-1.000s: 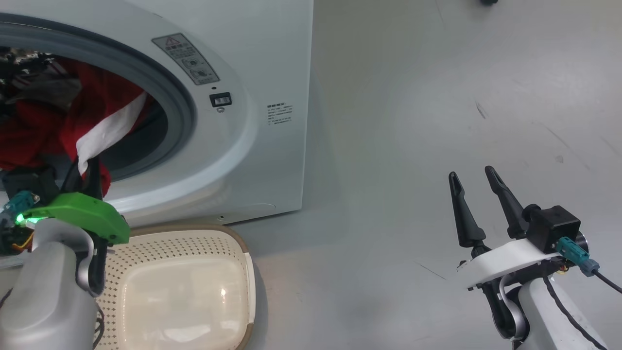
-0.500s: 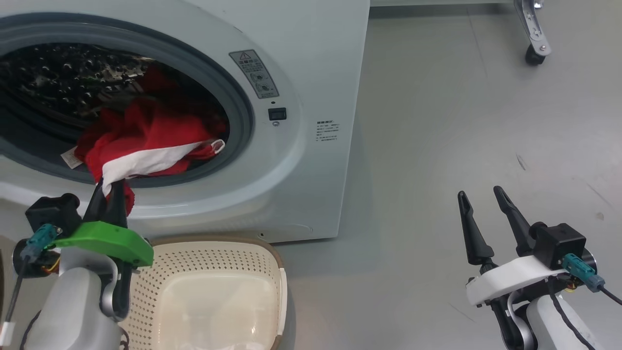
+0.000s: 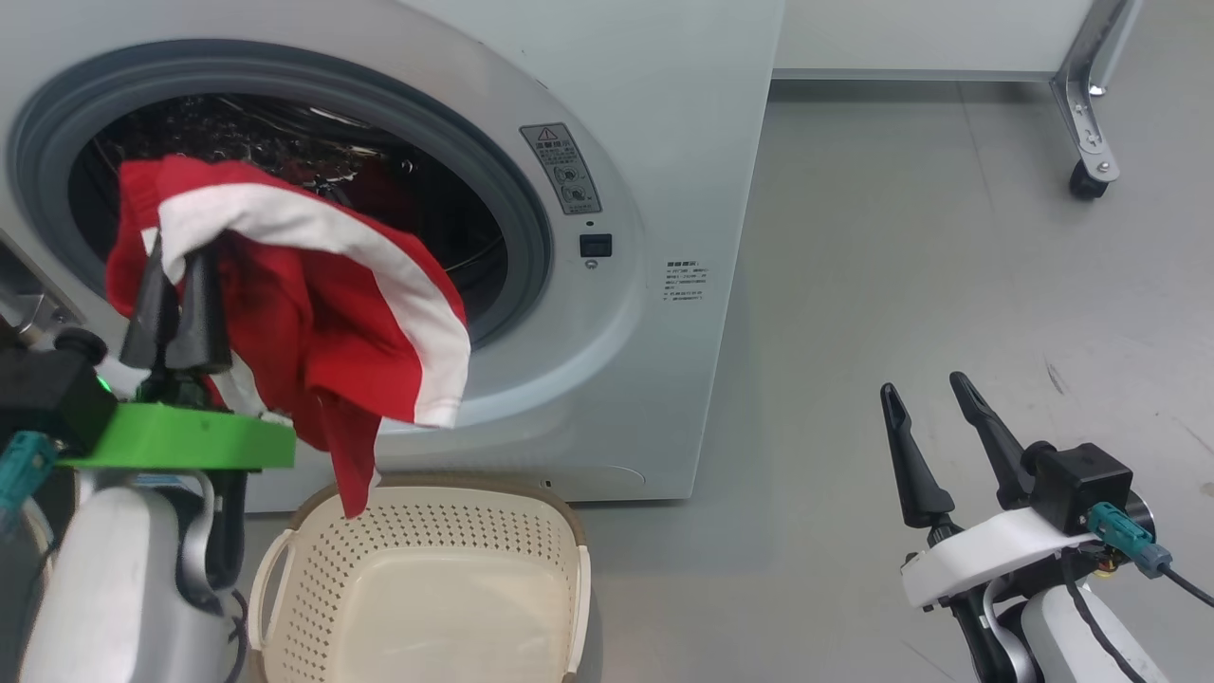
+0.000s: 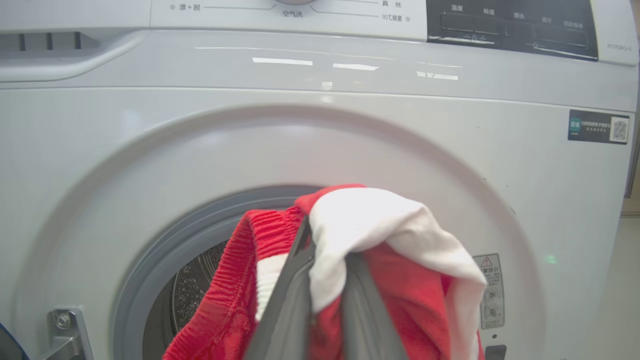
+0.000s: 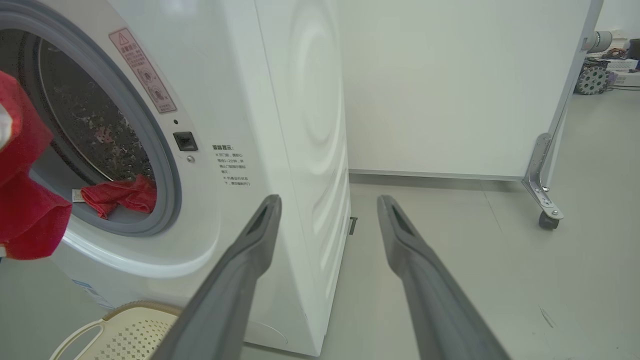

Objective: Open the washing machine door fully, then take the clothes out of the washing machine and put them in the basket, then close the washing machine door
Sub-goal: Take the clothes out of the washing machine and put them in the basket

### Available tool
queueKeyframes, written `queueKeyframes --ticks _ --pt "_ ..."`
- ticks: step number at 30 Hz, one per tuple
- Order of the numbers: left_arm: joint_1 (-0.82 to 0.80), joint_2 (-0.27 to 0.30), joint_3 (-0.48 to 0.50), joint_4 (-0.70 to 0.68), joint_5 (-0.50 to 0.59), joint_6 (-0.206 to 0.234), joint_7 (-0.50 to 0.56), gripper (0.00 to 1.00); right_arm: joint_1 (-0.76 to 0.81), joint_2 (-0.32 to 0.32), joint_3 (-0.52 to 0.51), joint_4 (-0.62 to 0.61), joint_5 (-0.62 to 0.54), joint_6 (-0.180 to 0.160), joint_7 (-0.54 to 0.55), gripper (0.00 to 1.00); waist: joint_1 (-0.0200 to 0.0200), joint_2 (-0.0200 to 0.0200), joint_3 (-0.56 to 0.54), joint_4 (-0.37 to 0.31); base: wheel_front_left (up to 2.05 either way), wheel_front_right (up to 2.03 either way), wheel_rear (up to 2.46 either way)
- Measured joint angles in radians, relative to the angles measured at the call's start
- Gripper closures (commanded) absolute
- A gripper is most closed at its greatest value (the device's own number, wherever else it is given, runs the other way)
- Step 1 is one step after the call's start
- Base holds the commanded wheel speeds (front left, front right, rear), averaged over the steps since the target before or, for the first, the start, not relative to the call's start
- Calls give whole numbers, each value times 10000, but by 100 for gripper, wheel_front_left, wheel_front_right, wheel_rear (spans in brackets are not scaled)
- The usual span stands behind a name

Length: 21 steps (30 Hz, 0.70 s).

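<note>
My left gripper (image 3: 176, 261) is shut on a red and white garment of the clothes (image 3: 322, 323), held up in front of the washing machine's (image 3: 683, 142) round opening. The cloth's lower tip hangs just above the cream basket (image 3: 446, 531), which stands on the floor against the machine. The left wrist view shows the left gripper (image 4: 327, 245) pinching the white fold of the clothes (image 4: 380, 225). More red clothes (image 5: 120, 195) lie at the drum's lip. My right gripper (image 3: 922, 384) stands open and empty over the floor to the right, its open fingers (image 5: 250, 250) pointing at the machine's corner. The washing machine door is open, its edge just in view at the far left.
A white partition on a metal leg with a caster wheel (image 3: 1086, 175) stands behind and to the right of the machine. Bare grey floor (image 3: 901, 237) stretches to the right. A door hinge bracket (image 4: 65, 325) sits at the opening's left side.
The head camera has shifted. My left gripper has pulled the red and white garment out of the drum and lifted it; it now hangs before the opening above the basket. The right gripper stays open.
</note>
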Motion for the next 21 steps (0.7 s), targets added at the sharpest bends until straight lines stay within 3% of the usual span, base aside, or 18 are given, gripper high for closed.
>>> queueKeyframes --ticks 21 --pt "2380 69 -871 1179 -370 -4 4 100 42 -29 146 -408 -2 -77 263 0 0 0 316 -235 0 0 0"
